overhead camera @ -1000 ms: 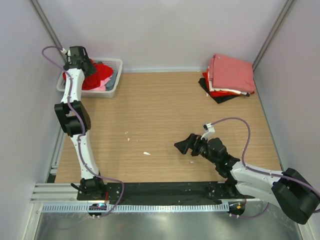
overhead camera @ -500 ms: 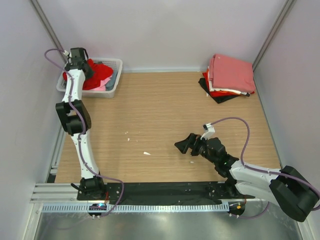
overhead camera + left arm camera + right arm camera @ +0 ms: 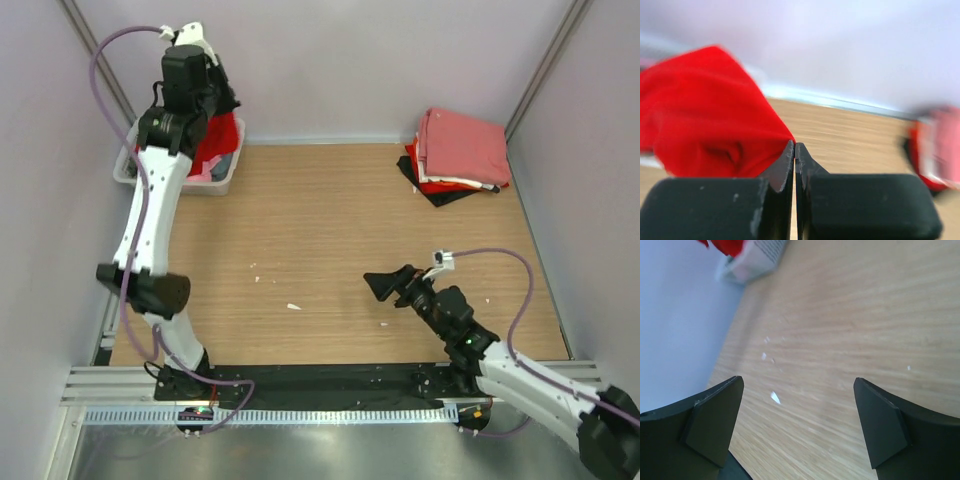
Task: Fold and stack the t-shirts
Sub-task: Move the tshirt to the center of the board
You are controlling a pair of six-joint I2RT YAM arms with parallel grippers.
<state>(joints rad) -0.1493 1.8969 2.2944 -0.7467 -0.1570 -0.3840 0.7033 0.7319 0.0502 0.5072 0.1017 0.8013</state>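
My left gripper (image 3: 218, 92) is raised high over the white basket (image 3: 226, 176) at the back left. It is shut on a corner of a bright red t-shirt (image 3: 214, 140), which hangs from it down into the basket. In the left wrist view the red t-shirt (image 3: 705, 115) bulges left of the pinched fingertips of the left gripper (image 3: 794, 146). A stack of folded t-shirts (image 3: 458, 150), salmon-pink on top of red and black, lies at the back right. My right gripper (image 3: 386, 287) hovers open over bare table, nothing between its fingers (image 3: 715, 415).
The basket (image 3: 757, 260) holds more cloth in pink and grey tones (image 3: 222, 160). Small white scraps (image 3: 293, 306) lie on the wooden tabletop (image 3: 320, 220) left of the right gripper. Pale walls close in the table on three sides.
The left gripper closed in the basket and then rose steeply, pulling the red t-shirt up with it. The right arm shifted slightly right and stayed open.
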